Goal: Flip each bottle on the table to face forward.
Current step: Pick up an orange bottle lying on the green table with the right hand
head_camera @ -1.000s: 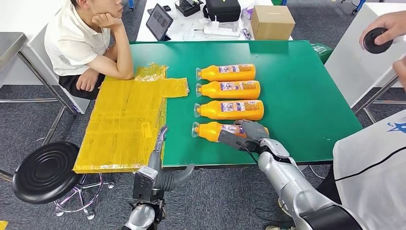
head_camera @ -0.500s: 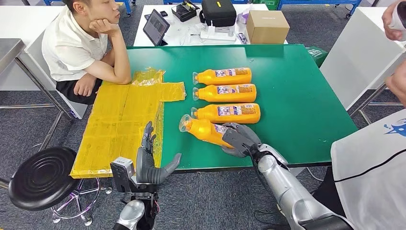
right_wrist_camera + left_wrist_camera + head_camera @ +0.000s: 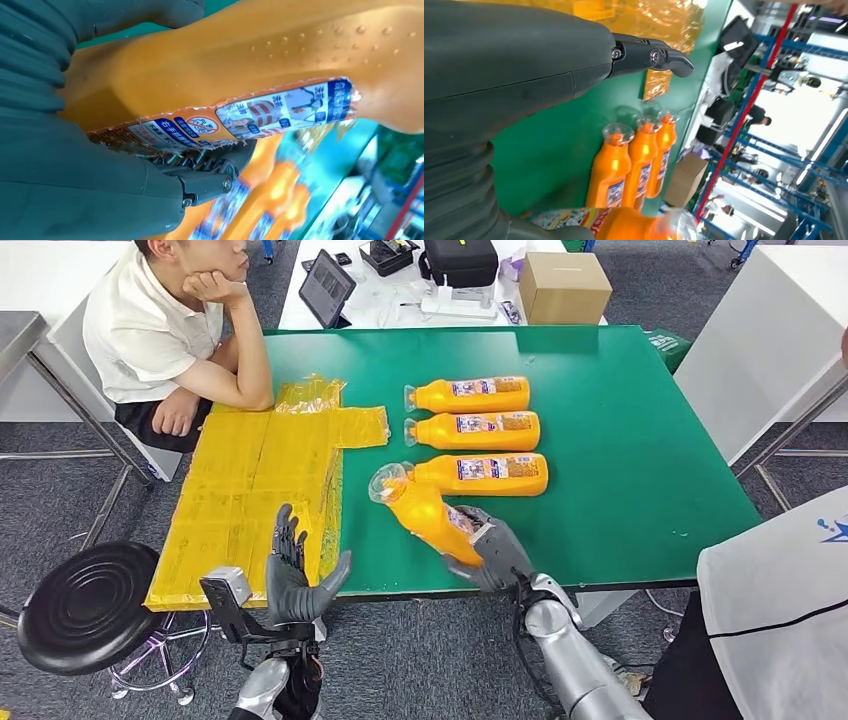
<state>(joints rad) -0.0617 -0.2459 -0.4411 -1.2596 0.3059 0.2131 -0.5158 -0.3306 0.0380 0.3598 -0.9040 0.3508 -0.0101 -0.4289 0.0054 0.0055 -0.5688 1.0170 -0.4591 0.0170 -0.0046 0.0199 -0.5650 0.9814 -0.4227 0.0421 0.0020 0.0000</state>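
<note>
At table near edge, right hand grips tilted bottle, cap toward 11 o'clock; left hand empty, fingers spread, off table.

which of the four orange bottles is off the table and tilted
The nearest orange bottle, gripped by the right robot hand: it is raised, cap end angled up. The other three bottles lie flat in a row.

Four orange plastic bottles with clear caps — three lying in a row and one tilted bottle. One brown cardboard box, one round black stool — and one yellow plastic sheet.
</note>
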